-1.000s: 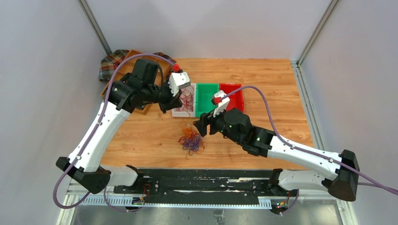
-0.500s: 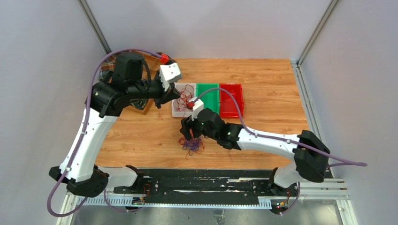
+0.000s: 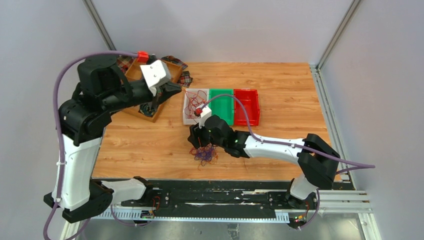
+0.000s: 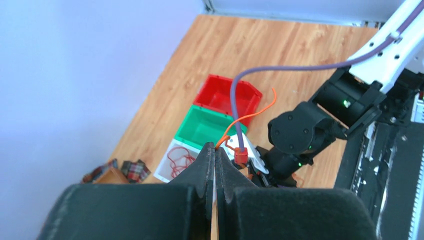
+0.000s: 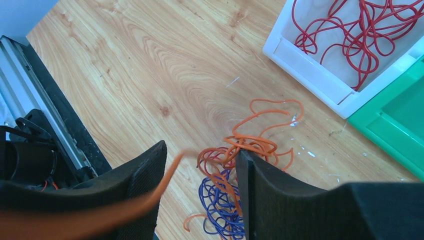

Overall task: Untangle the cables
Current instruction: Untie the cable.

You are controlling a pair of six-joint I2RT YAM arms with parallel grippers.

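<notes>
So I'm standing here watching the two arms work. The cables [image 3: 204,154] sit as a small loose clump on the bench [image 3: 145,145], toward the front edge and just in front of the white bin [image 5: 310,75]. It's mostly orange on top and purple underneath, with a bit of red mixed in. A bunch of red wires [image 5: 360,30] already lies in that white bin, and the green bin [image 3: 222,107] and red bin [image 3: 247,107] sit in a row beside it.

The left end effector [image 4: 215,150] is clenched tight and lifted high off to the left, with one orange wire [image 4: 252,115] pinched at its tips. That strand heads toward the clump, and I think it's the blurry orange streak across the right wrist view. The right end effector [image 5: 201,152] hangs low right over the clump with its jaws apart and orange loops lying in the gap. Nothing's gripped that I can see.

Handling-wise this stuff looks feather-light and floppy, with a little spring, since the loops hold their curl. My guess is that if you pull one strand the whole nest drags along, so something has to pin the rest down. I'd grab a single loop sticking out at the clump's edge, or pinch the purple mass low while the orange slides free. It's thin and probably slick, so a pinch could slip, and hard yanks likely just tighten the knots.
</notes>
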